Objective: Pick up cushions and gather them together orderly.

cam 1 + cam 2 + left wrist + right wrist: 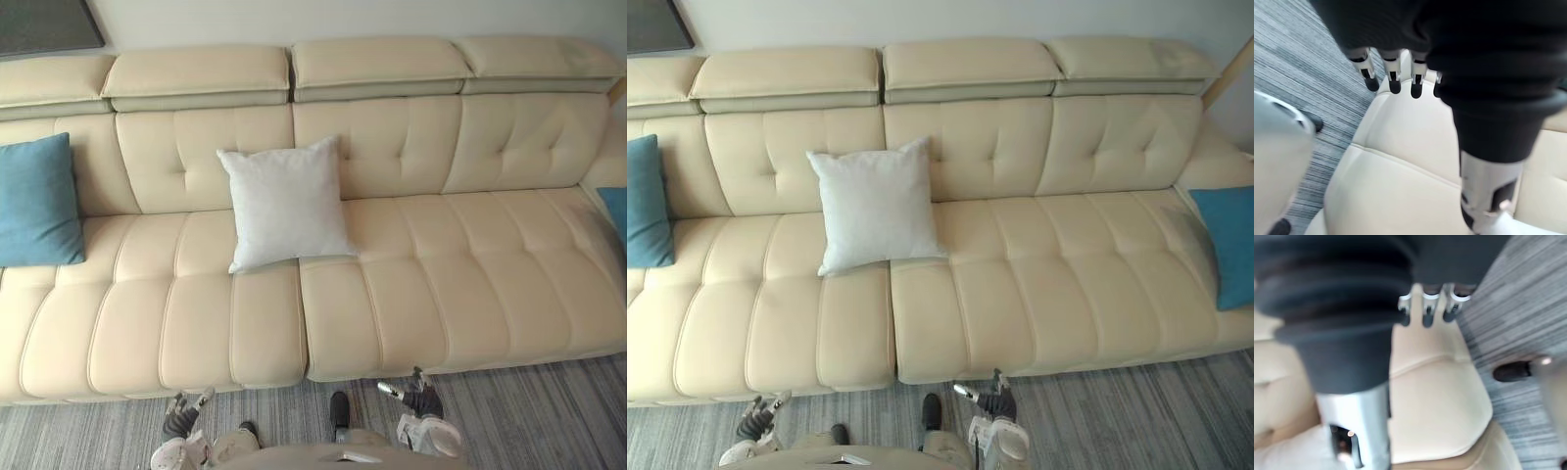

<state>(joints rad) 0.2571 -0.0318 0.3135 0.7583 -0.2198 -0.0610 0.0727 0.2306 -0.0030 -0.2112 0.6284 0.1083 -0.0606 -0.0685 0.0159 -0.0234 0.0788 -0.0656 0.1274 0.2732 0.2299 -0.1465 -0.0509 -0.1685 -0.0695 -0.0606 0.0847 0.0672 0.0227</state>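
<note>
Centre of a long cream tufted sofa [441,264]: a white cushion [286,204], propped upright against the backrest, lower edge on the seat and straddling the seam between two seat sections. At the sofa's left end, well apart from it, a blue cushion [37,201] leaning on the backrest; at the right end, by the armrest, a second blue cushion [1227,245] — three cushions spread along the seat, none touching another. Low in front of the sofa, over the grey striped carpet [549,411], the left hand [184,416] and the right hand [416,399], one to either side, both near the seat's front edge and clear of every cushion. Left fingers [1394,78] straight and apart, hanging loose with the thumb out to one side, nothing between them; right fingers [1427,308] likewise slack and unclenched, empty — cream seat padding and carpet beyond the dark tips.
</note>
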